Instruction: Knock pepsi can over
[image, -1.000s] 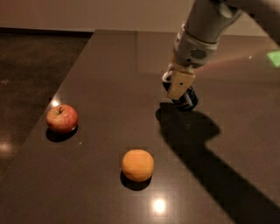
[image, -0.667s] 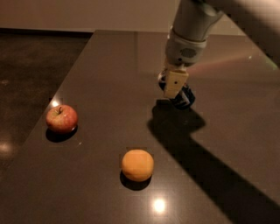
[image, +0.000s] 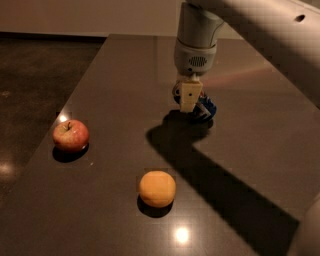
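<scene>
The pepsi can (image: 206, 109) shows only as a dark blue patch with white marks, low on the dark table (image: 115, 90) in the middle right. Most of it is hidden behind my gripper (image: 190, 100), so I cannot tell whether it stands or lies. The gripper hangs from the grey wrist straight down onto the can's left side and touches or nearly touches it. The arm comes in from the upper right.
A red apple (image: 70, 135) sits near the table's left edge. An orange (image: 157, 188) sits in front of the can, toward the near side. The table's left edge drops to a dark floor (image: 35, 75). The arm's shadow (image: 225, 185) runs to the lower right.
The arm and gripper have moved to the left across the table, and the blue can has shifted left along with them. The apple and orange have not moved.
</scene>
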